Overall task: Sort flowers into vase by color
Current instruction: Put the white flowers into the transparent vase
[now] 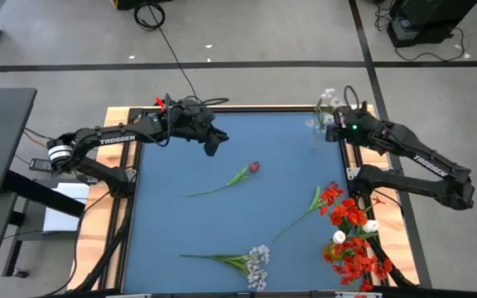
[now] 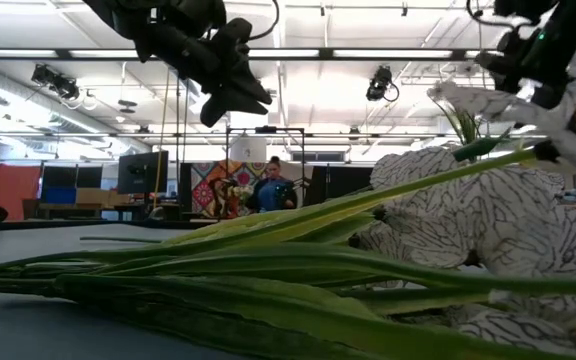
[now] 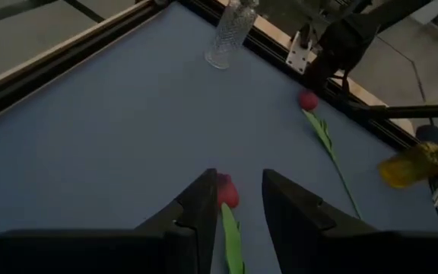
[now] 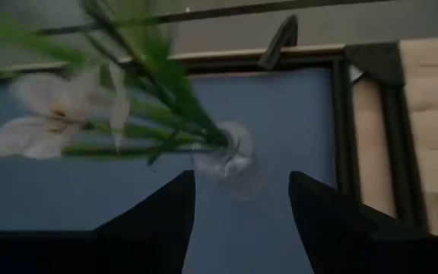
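A dark red bud (image 1: 253,168) on a thin green stem lies mid-table. It also shows in the left wrist view (image 3: 227,191), beyond my fingers. My left gripper (image 1: 214,142) hovers open and empty to the far left of it. A clear vase (image 4: 223,156) stands at the far right corner and holds green stems and a white flower (image 4: 44,122). My right gripper (image 4: 242,221) is open and empty just near of the vase. Red blooms (image 1: 350,215), white buds (image 1: 339,238) and a spray of tiny white blossoms (image 1: 257,263) lie along the near and right parts of the table.
The blue table (image 1: 180,232) has a wooden frame (image 1: 122,112) around it. The white spray's stems (image 2: 268,260) fill the foreground of the low view. A person (image 2: 271,190) stands far off in the room behind.
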Robot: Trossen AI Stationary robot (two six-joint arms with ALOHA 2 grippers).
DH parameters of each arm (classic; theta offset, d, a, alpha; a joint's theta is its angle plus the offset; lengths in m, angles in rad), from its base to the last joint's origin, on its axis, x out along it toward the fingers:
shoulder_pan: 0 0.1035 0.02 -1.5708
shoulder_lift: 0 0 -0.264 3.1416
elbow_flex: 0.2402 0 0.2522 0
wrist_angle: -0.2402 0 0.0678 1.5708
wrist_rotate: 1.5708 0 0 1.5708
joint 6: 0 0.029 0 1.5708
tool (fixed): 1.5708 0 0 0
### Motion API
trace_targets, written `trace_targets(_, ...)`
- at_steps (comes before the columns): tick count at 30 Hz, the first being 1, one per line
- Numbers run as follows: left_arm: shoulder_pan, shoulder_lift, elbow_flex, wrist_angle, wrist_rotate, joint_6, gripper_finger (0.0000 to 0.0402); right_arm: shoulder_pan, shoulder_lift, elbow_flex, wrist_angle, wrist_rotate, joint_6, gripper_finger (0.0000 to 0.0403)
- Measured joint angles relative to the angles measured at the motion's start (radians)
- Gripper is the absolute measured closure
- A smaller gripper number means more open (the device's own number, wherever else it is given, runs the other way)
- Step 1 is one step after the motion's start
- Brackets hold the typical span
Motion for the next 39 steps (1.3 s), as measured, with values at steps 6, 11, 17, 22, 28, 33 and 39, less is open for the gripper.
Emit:
trace_targets(6,-0.025,0.0,0.0,-0.043,0.0,0.038,0.0289,-0.041,0.011,0.12,-0.179,-0.066,0.0,0.0187)
trace_targets(11,-0.117,0.036,0.0,-0.098,0.003,0.16,0.0289,-0.084,0.016,0.134,-0.27,-0.262,-0.002,0.0193)
trace_targets(17,-0.271,0.06,0.0,-0.166,0.033,0.421,0.0296,-0.081,0.016,0.134,-0.221,-0.584,-0.031,0.0198)
trace_targets(22,-0.39,0.06,0.0,-0.257,0.022,0.544,0.0314,-0.069,0.017,0.134,-0.199,-0.77,-0.03,0.0217)
trace_targets(28,-0.531,0.123,0.001,-0.23,-0.056,0.407,0.0317,-0.069,0.019,0.134,-0.2,-0.752,-0.04,0.0237)
trace_targets(33,-0.695,0.205,0.0,-0.184,-0.146,0.278,0.0317,-0.069,0.019,0.134,-0.198,-0.734,-0.11,0.024)
trace_targets(39,-0.843,0.239,0.0,-0.083,-0.222,-0.061,0.0314,-0.069,0.019,0.134,-0.202,-0.767,-0.198,0.024)
